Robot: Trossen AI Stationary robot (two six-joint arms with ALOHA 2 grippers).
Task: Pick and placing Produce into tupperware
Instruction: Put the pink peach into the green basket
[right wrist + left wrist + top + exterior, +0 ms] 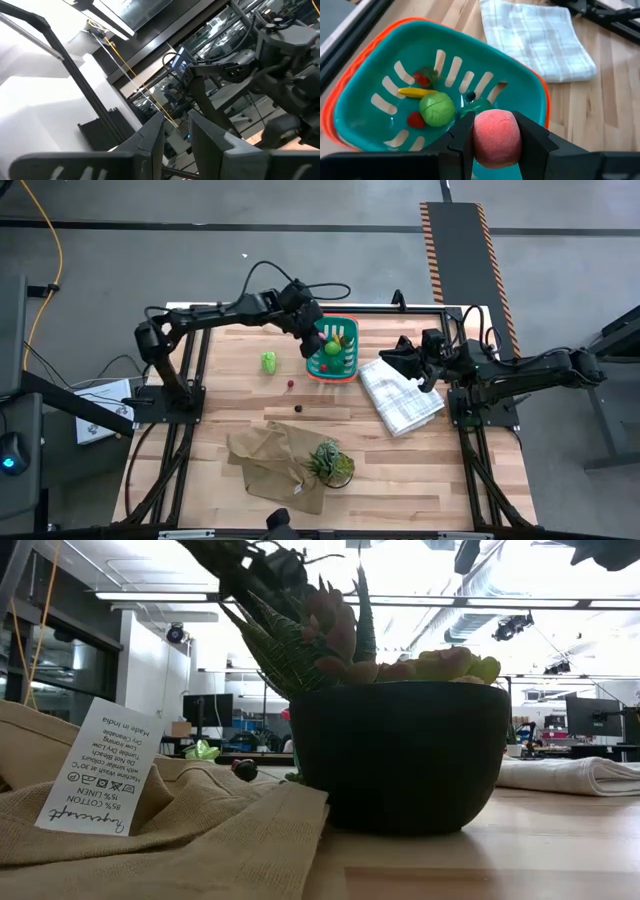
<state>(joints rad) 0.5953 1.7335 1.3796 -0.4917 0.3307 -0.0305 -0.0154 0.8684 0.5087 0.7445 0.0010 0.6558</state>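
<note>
Peach (pixel 496 139) in left hand (pixel 495 142), upright.

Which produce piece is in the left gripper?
The pink-red peach-like piece, clamped between the left gripper's fingers above the teal basket; the other pieces lie in the basket or on the table.

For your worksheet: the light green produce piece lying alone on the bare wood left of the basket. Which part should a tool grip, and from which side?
Grip the light green piece across its narrower middle, coming straight down from above: it lies alone on the table, clear all round.
</note>
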